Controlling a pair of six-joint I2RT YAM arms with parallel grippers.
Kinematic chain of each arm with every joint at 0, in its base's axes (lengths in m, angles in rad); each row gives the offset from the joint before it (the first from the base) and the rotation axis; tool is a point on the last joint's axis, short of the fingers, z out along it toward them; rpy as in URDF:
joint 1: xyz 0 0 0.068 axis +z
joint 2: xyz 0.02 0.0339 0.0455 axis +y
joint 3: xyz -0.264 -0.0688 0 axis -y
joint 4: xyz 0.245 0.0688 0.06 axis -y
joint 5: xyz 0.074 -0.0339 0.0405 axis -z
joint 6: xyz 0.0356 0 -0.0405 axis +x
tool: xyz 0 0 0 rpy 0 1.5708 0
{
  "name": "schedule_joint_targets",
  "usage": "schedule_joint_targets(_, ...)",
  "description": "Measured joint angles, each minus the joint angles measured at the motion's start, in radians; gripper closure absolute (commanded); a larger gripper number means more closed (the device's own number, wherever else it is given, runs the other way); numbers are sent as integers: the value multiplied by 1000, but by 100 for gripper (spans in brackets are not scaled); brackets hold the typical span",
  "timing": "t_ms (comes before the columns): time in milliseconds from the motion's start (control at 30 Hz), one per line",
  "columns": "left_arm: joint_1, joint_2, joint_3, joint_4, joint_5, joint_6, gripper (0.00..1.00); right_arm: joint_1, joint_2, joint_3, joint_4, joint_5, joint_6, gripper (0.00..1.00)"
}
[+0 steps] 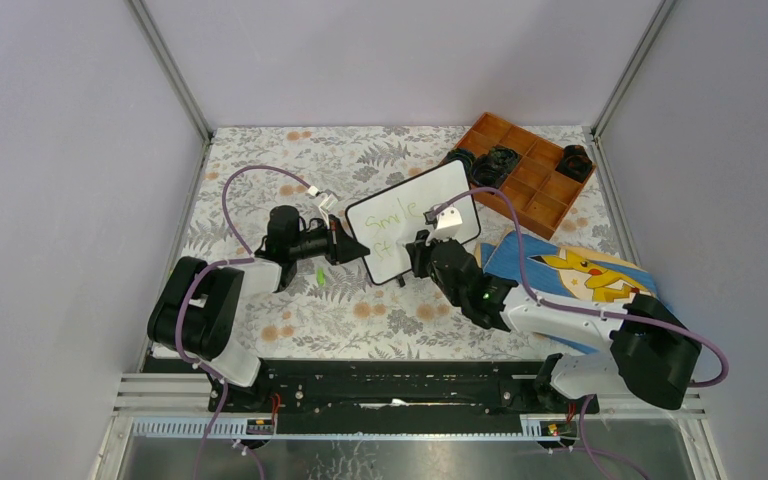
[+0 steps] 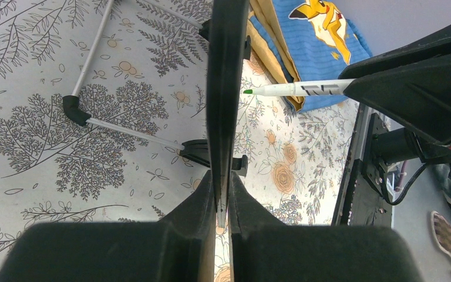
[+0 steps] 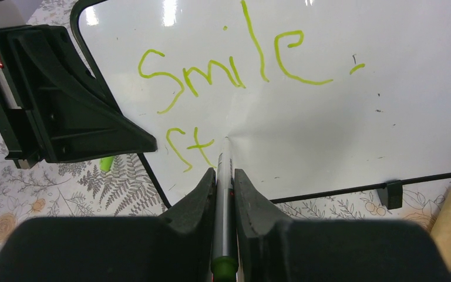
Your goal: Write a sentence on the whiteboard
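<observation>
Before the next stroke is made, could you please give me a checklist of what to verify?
1. Left gripper clamps the whiteboard edge: ok.
2. Right gripper shut on the marker: ok.
3. Marker tip at the whiteboard, right of "St": ok.
4. Blank space right of the tip: ok.
5. Sentence complete: not ok, only "Smile." and "St".
6. Marker's ink supply: cannot tell.

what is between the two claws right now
The whiteboard: the left claw grips its edge, the right claw holds a green marker at its face, clearest in the top view.
</observation>
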Motion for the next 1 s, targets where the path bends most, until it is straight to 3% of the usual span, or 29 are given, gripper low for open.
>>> schedule_joint_targets(1000,0,0,2,-6,-3,0,100,-4,37,25,-27,-68,8,100)
